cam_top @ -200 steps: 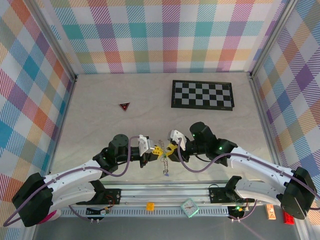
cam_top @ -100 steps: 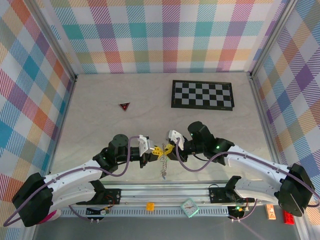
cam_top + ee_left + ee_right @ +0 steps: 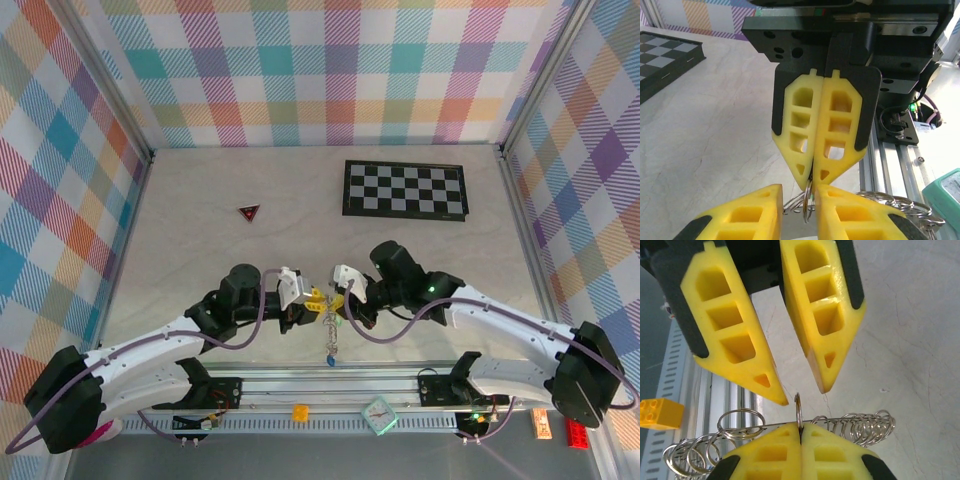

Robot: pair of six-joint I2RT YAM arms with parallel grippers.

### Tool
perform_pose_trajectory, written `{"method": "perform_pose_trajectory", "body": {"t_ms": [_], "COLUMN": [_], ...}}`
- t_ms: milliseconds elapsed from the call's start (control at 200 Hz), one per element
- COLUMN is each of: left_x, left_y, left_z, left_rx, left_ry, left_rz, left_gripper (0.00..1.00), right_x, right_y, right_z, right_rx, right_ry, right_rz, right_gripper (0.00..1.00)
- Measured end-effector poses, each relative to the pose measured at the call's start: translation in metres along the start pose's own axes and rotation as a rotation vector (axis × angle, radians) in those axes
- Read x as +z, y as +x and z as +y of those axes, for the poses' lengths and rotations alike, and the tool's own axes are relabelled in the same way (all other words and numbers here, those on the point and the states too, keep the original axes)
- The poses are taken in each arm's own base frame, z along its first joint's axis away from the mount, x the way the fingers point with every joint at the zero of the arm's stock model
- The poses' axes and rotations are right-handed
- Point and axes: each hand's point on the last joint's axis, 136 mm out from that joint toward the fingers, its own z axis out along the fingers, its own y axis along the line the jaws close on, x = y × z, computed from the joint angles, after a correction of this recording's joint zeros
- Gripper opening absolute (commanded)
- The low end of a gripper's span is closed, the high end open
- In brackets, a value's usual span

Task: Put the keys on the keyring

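The keyring (image 3: 798,410) is being held up off the table on the near side of the checkerboard (image 3: 404,190), well apart from it and a little to its left in the top view. We are pinching it in the right gripper (image 3: 813,180), whose yellow fingers are pressing flat together on the thin metal loop. That grip is making the ring stand edge-on and steady instead of swinging.

We are holding the left gripper (image 3: 803,394) nose to nose with the right one, on the side farther left of the checkerboard. Its fingers are standing a narrow way apart, one on each side of the loop's free edge, and they are gripping nothing.

We are reading this pose as a two-handed set-up. One gripper is anchoring the ring so the other can take hold of it and work its coil, which threading a key would call for.

The chain (image 3: 329,335) is hanging from the ring and trailing away from the checkerboard toward the arm bases. Its weight is pulling on the loop, which is probably why we are clamping it so firmly.

The keys are too small for us to pick out with certainty. A bluish speck (image 3: 330,363) at the chain's end farthest from the checkerboard may be one.
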Motion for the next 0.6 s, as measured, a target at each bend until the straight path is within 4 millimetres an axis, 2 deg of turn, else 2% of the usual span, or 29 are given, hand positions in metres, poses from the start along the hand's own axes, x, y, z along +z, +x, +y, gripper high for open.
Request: {"method": "perform_pose_trajectory", "body": {"t_ms": [380,600], "left_x": [0.005,0.006], "left_y": [0.018,0.02], "left_z": [0.001,0.0], "left_rx": [-0.016,-0.015], "left_ry": [0.019,0.03], "left_rz": [0.103,0.122], "left_gripper": [0.22,0.14], "right_x": [-0.002,0.004], "right_y": [0.0,0.002], "right_z": [-0.004,0.0], "right_rx": [-0.046,-0.083], "right_ry": [0.003,-0.012], "right_rz": [0.092,0.141], "right_gripper": [0.0,0.0]}}
